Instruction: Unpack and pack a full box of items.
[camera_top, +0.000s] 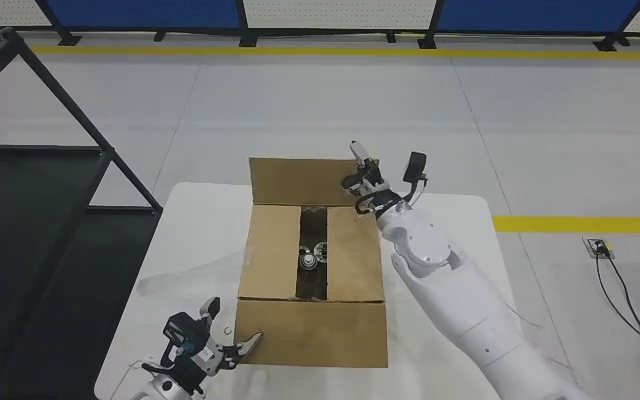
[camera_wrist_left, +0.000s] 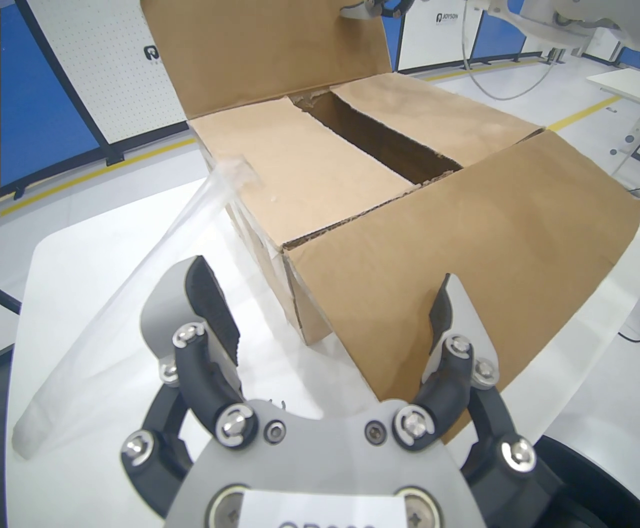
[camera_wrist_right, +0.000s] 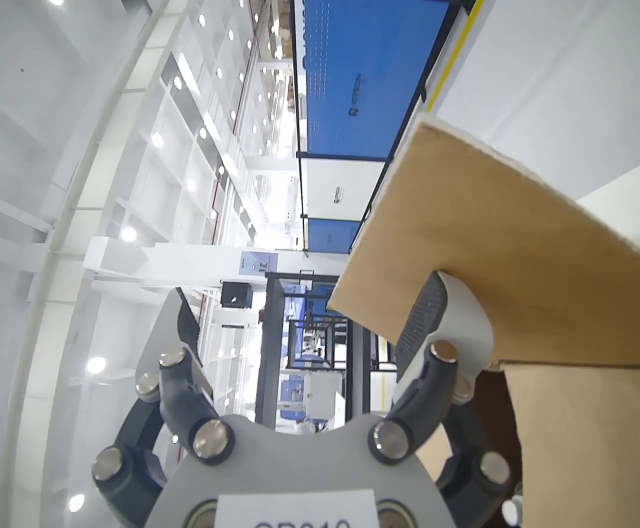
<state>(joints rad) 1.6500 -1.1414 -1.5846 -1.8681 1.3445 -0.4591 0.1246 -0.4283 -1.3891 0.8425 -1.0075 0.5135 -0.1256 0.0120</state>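
I'm looking at a pale grey floor crossed by a yellow line and fenced by blue and white panels. The panels carry small logos, and a white table stands in front. The left gripper is spread wide with nothing between its pads. The cardboard box sits straight ahead of it, and the near flap folds out towards it, passing just behind one finger. A clear strip of film trails from the box corner down past the other finger. The two inner flaps are folded down, and the gap between them, beyond the left gripper, shows items too small to identify. The right gripper is also spread and holds nothing. The back of one finger rests against the raised far flap. Each wrist plate has a white sticker whose print is cut off at the edge.
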